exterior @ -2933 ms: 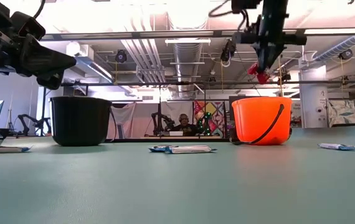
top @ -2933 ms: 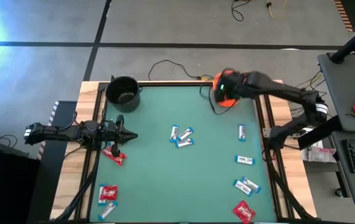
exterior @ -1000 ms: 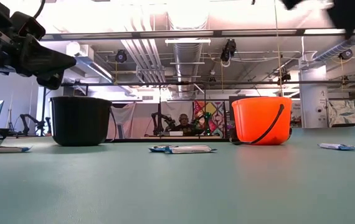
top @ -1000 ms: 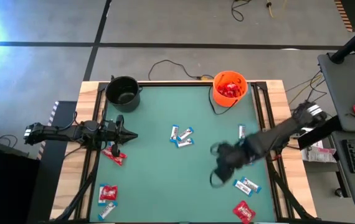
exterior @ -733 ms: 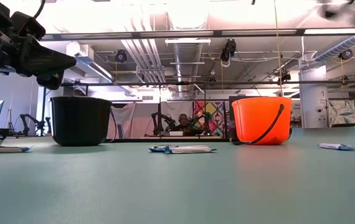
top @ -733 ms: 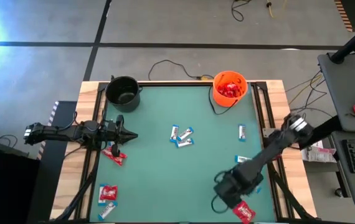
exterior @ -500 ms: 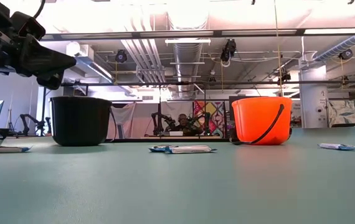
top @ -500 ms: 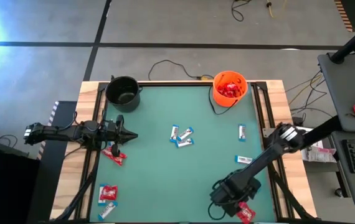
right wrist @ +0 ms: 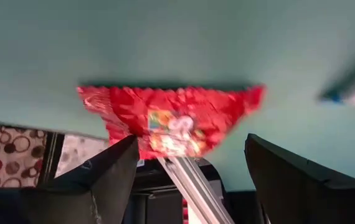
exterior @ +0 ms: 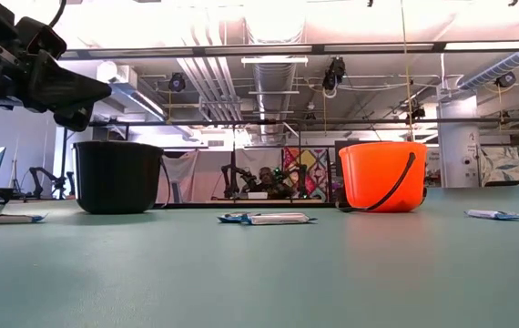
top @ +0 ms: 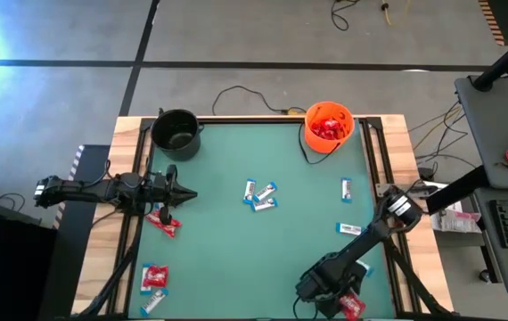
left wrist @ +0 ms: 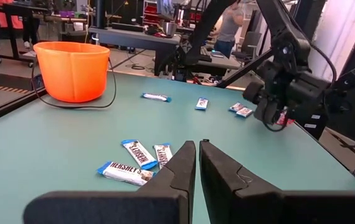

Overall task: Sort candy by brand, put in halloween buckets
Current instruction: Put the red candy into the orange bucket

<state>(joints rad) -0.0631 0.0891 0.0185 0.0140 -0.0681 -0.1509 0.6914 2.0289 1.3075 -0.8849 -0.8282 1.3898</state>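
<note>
A red packet of candy (right wrist: 171, 118) lies flat on the green table near its near right corner (top: 352, 306). My right gripper (top: 336, 292) hangs just over it, slanting down and open; its two fingers stand to either side of the packet (right wrist: 190, 171) without touching it. The orange bucket (top: 328, 127), with red packets inside, stands at the far right and the black bucket (top: 176, 132) at the far left. My left gripper (top: 183, 192) waits shut and level over the table's left edge (left wrist: 197, 149).
White-and-blue bars lie mid-table (top: 260, 194) and along the right side (top: 347, 188) (top: 349, 229). More red packets lie at the left (top: 163, 221) (top: 154, 277). The table's near edge is close below my right gripper.
My right gripper has swung from the far right of the table toward the near edge, sunk low and tipped its fingers downward, ending over the red packet at the near right corner. It has left the low view. The candy has not moved.
</note>
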